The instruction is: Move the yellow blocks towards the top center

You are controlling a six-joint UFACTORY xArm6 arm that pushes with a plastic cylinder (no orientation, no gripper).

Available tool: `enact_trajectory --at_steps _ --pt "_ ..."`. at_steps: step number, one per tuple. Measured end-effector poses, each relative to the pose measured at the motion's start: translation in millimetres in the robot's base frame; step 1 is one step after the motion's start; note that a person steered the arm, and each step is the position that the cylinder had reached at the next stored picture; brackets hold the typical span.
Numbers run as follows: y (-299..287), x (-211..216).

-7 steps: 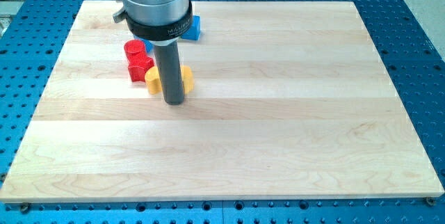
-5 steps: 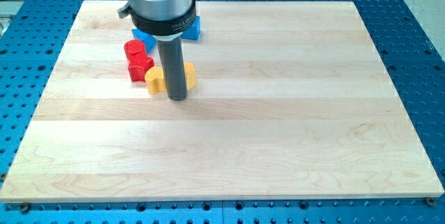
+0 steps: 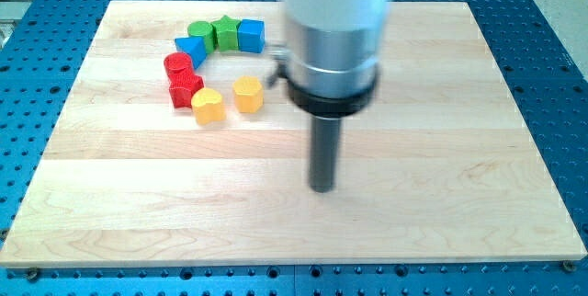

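My tip (image 3: 322,188) sits on bare wood near the middle of the board (image 3: 441,195), toward the view's bottom-right of all the blocks and well apart from them. It touches nothing. The rod carries no jaws, so there is no opening or closing to record.

2 yellow blocks lie in the upper-left part of the board. The yellow heart-shaped block (image 3: 209,106) is the more leftward; the yellow hexagonal block (image 3: 248,95) sits just to its right and slightly higher, with a narrow strip of wood showing between them. Both lie left of the board's centre line and below the top edge.

Surroundings, 6 other blocks in a loose arc:
- Red cylinder (image 3: 177,64) and, directly below it, a red block of irregular shape (image 3: 185,88); these 2 appear to touch. The red irregular block sits just beside the yellow heart, on its upper left; contact cannot be confirmed.
- Blue block, shape unclear (image 3: 191,48), up and right of the red cylinder.
- Green block, rounded (image 3: 199,30), green star (image 3: 225,32) and blue cube (image 3: 251,34) in a tight row near the top edge.

The green and blue row lies between the yellow blocks and the top edge, left of top centre. The arm's wide body, blurred, hides the top-centre area of the board.
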State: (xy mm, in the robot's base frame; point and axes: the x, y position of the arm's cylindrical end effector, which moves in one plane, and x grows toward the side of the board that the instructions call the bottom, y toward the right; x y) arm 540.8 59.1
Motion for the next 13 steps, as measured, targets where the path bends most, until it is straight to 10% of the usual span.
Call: enact_trajectory --at_steps 5,13 --pt "-252.3 -72.1" --pt "-91.5 -135.0"
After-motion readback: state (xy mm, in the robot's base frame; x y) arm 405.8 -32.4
